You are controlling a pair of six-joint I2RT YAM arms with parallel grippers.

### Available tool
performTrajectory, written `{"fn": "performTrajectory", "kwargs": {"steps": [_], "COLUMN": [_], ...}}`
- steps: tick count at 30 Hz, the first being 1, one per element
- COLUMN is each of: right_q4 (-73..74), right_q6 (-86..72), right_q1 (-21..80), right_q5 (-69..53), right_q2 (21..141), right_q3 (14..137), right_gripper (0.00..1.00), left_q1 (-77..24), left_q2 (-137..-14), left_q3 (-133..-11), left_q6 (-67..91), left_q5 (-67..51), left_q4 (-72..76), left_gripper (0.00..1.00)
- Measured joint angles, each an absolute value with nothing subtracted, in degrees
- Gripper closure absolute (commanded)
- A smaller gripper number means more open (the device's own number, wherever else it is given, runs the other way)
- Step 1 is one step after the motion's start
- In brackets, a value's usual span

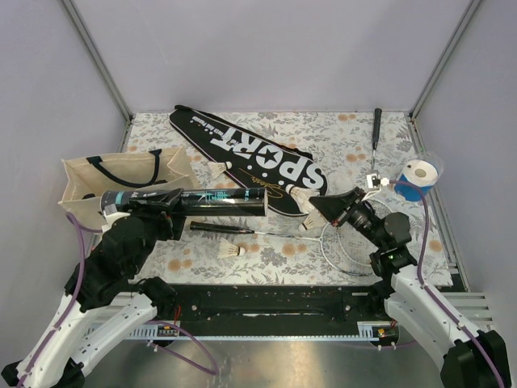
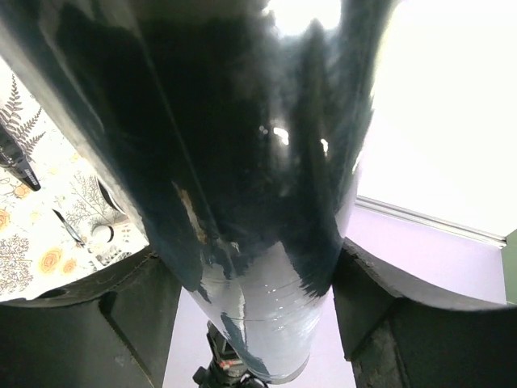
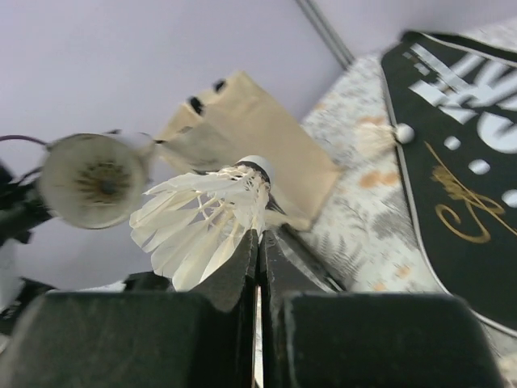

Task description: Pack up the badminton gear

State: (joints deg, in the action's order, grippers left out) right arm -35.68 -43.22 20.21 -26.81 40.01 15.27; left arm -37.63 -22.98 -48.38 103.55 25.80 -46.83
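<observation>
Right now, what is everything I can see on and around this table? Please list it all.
cover: one, black, lettered SPORT, at the back
tube: one, black with teal print, held level, left of centre
shuttlecocks: at least three, white; one gripped, one beside the cover, one near the front
racket: one, silver frame, black handle, flat on the floral cloth
second black handle: one, far right
tote bag: one, beige, black handles, left
roll: one, blue and white, right
left gripper: black, shut on the tube
right gripper: black, shut on a shuttlecock
</observation>
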Motion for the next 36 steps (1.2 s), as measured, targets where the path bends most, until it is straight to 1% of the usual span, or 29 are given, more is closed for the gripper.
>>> {"fn": "performTrajectory", "kwargs": {"steps": [3, 6, 14, 22, 30, 36], "right_q4": [-41.54, -44.42, -50.06, -51.35, -49.36, -47.99], "right_q6": [-47.53, -49.76, -55.16, -56.82, -55.05, -54.11], "right_q1": [20.21, 20.21, 22.09, 27.68, 32.23, 36.14], "right_q5": [-30.41, -32.58, -37.23, -38.79, -38.63, -38.17], "right_q2": [37.21, 36.56, 40.75, 45.19, 49.63, 54.17], "right_q3": [15.25, 15.31, 16.51, 20.60, 25.54, 27.07], "right_gripper": [1.00, 1.00, 1.00, 1.00, 1.00, 1.00], "left_q1": [-37.63, -37.63, -37.63, -37.63, -37.63, -37.63], "left_q2": [-22.98, -22.98, -22.90, -22.48, -22.48, -22.28], "left_q3": [-48.66, -48.73, -48.73, -48.73, -48.31, -47.51], "left_q6": [104.01, 104.07, 104.49, 104.49, 103.55, 103.55], "left_q5": [25.74, 25.58, 25.10, 24.01, 22.26, 21.39], "left_q4": [-47.07, -47.13, -47.13, -47.18, -47.07, -47.59], "left_gripper": [0.65, 0.65, 0.65, 0.66, 0.68, 0.69]}}
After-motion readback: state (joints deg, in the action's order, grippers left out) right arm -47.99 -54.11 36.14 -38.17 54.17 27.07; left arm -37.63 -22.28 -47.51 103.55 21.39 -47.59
